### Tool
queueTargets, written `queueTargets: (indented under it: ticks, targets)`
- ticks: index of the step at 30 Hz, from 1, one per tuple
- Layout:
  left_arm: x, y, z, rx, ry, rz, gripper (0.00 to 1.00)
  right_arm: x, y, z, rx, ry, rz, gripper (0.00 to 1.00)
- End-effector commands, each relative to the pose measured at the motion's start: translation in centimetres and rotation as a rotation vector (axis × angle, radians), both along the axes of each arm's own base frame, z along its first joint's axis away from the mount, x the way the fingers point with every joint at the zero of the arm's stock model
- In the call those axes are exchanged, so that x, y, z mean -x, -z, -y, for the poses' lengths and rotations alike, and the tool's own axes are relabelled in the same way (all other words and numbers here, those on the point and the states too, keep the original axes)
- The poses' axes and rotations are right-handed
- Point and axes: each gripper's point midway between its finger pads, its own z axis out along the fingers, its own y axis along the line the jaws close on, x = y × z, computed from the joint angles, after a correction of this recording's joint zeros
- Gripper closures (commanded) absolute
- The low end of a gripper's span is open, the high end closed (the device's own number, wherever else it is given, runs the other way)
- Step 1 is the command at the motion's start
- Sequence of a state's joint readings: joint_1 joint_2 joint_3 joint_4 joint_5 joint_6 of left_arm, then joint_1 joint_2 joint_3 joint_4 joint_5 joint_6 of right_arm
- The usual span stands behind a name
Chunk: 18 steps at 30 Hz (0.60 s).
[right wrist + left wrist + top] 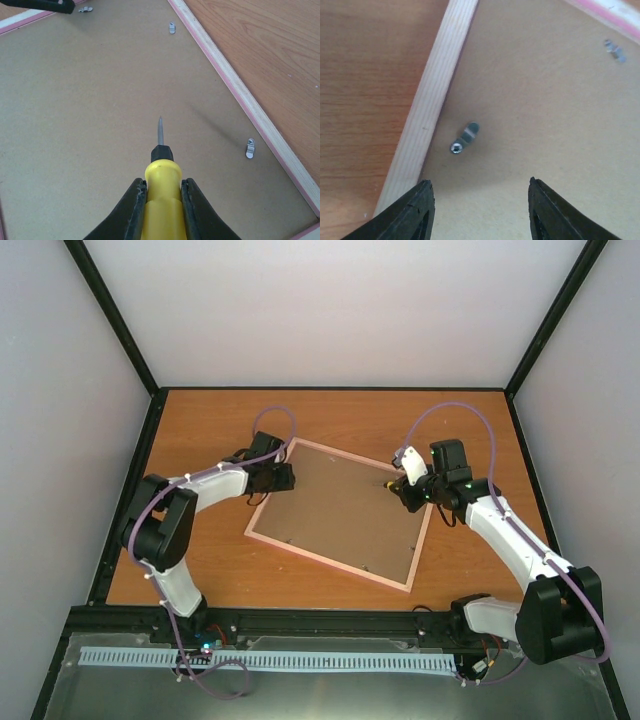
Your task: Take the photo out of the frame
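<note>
Right gripper (163, 186) clamped on the yellow screwdriver (162, 172) handle, shaft pointing out over the brown board (90, 110) inside the frame (235, 87). Its tip is clear of the board, just in from the frame's right rail, with a metal clip (250, 148) beside it. The frame lies back-up and skewed mid-table (200, 430), board still seated in it, clips along the rails. Photo not visible from this side. Left gripper (480, 186) at the frame's left rail, jaws apart, nothing between them, hovering over the board edge near another clip (466, 137). Both arms reach in from opposite sides of the frame.
</note>
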<state>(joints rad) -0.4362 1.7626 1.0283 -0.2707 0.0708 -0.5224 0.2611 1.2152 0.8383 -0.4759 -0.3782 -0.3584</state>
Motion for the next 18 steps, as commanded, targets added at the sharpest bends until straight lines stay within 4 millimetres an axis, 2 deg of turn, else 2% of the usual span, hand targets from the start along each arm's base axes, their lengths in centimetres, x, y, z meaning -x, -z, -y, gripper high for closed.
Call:
queueTargets:
  ticks: [1, 4, 5, 11, 14, 18]
  targets:
    - [0.5, -5.6, 1.6, 0.009, -0.014, 0.114, 0.48, -0.7, -1.5, 0.3, -0.009, 0.010, 0.044, 0.97]
    - [4.6, -7.0, 2.2, 0.065, -0.056, 0.133, 0.48, -0.8, -1.1, 0.2, -0.007, 0.009, 0.027, 0.97]
    - [6.1, -6.8, 2.2, 0.090, -0.067, 0.108, 0.48, -0.8, -1.0, 0.1, -0.007, 0.008, 0.020, 0.97]
    - [13.9, -3.9, 0.9, 0.144, -0.163, -0.089, 0.45, -0.8, -0.7, 0.0, -0.010, 0.001, 0.006, 0.97]
    - [16.9, -3.2, 1.1, 0.208, -0.214, -0.153, 0.44, -0.9, -0.5, 0.0, -0.006, 0.001, 0.001, 0.97]
    - [19.1, -1.1, 0.3, 0.284, -0.393, -0.261, 0.45, -0.9, -0.4, 0.0, -0.002, 0.003, -0.005, 0.97]
